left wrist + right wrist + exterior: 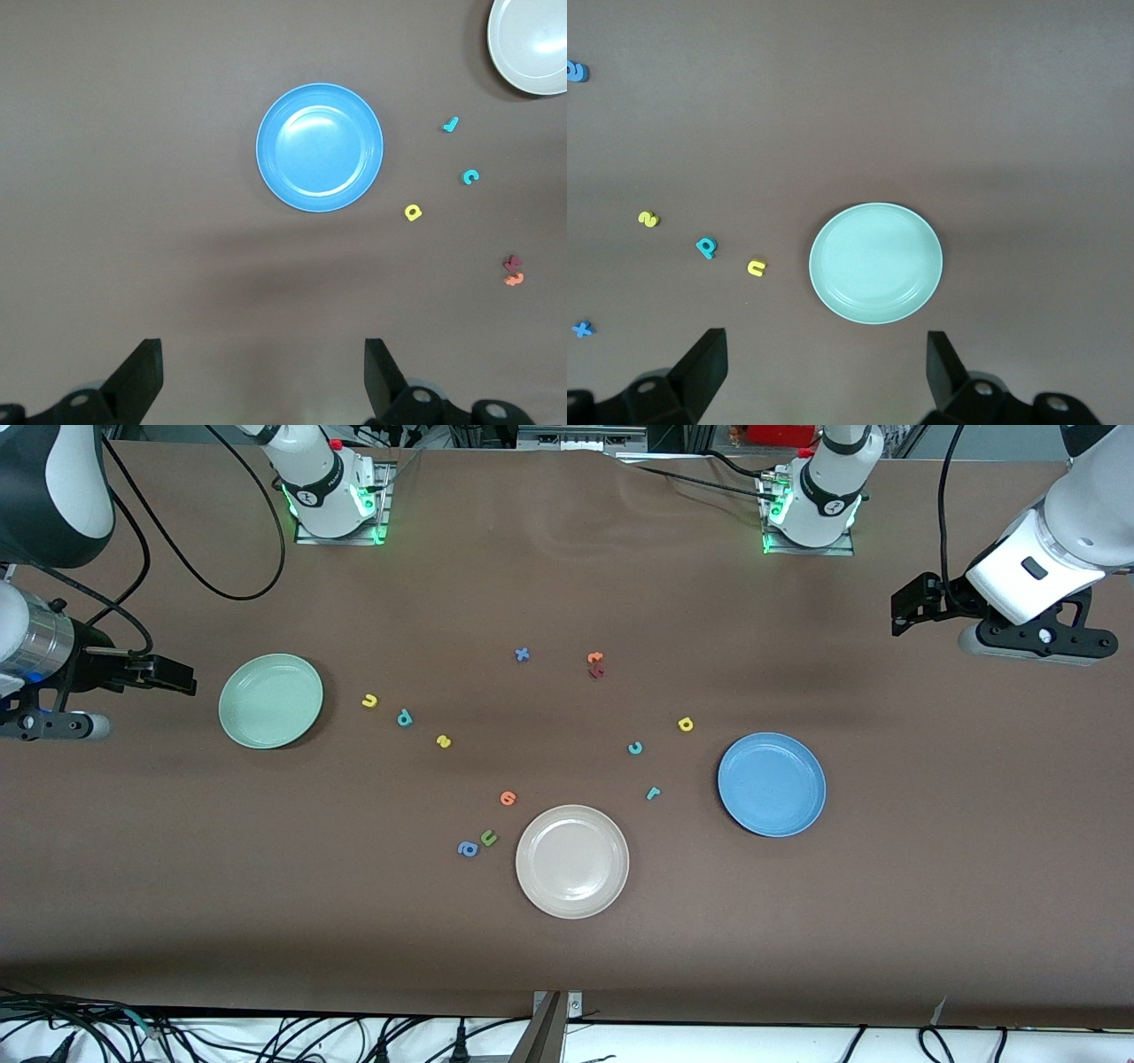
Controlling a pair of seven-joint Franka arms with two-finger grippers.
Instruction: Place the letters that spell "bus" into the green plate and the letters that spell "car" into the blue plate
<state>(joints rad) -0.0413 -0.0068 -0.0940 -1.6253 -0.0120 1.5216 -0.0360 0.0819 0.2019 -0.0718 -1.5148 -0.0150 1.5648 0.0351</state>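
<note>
Brown matting covers the table (567, 957), and on it nothing has yet been sorted: the green plate (270, 701) toward the right arm's end and the blue plate (772, 784) toward the left arm's end both lie bare, so the job looks to be at its very first step. The letters for "bus" lie in a loose row just beside the green plate, running nearer to the front camera as they go: the yellow u (369, 701) closest to the plate, then the teal b (405, 717), then the yellow s (444, 741). The letters for "car" cluster near the blue plate: the yellow a (685, 724), the teal c (635, 747) and the teal r (653, 793). The right gripper (168, 677) hangs over the table's edge at its own end, jaws spread wide and holding nothing, the green plate between it and the u. The left gripper (912, 607) waits high over the table at its end, jaws likewise apart and empty, well apart from the a. The next move probably calls for the right gripper to travel out past the plate, drop over the yellow u and pinch so small and thin a piece squarely, fingertips nearly brushing the mat.
</note>
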